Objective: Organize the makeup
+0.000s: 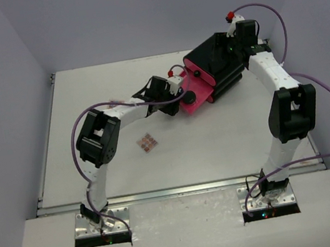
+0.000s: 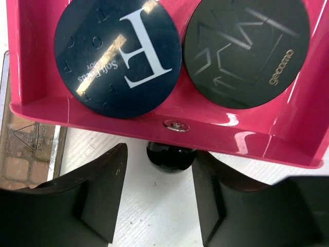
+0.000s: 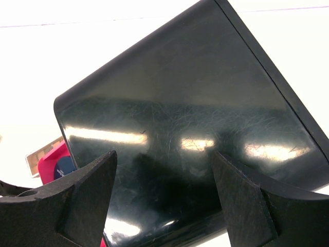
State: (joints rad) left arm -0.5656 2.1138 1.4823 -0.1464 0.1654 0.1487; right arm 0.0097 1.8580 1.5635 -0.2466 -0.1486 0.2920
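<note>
**Reaching for the drawer knob, three palettes left outside**

Nearest my bases, one small rectangular tan-pink eyeshadow palette [image 1: 148, 143] lies alone on the white tabletop [image 1: 100, 191], well apart from everything else.

Further out, my left gripper [image 2: 160, 154] is at the front of an open glossy pink plastic drawer [image 2: 154, 123]. Its dark fingers [image 2: 97, 195] stand apart on either side of the drawer's small round black knob [image 2: 170, 158]. The right-hand finger is just beside the knob, with a clearer gap on the other side. I am not clamped on it yet.

A second tan-pink palette in a clear case [image 2: 23, 149] lies on the table just beside the drawer's corner.

Inside the drawer, side by side and flat, sit a round dark-blue jar with a large white letter on its lid [image 2: 118, 54] and a round black compact [image 2: 247, 51].

Behind the drawer is the big glossy black box [image 1: 218, 64] it slides out of. At the box's far corner, my right gripper [image 3: 164, 170] hangs over the shiny top with its fingers wide apart. I cannot tell whether they touch the box.

By my reckoning the job is partly done: the jar and compact are stowed, three palettes remain outside, and the drawer is open. I see no thin sticks anywhere.
</note>
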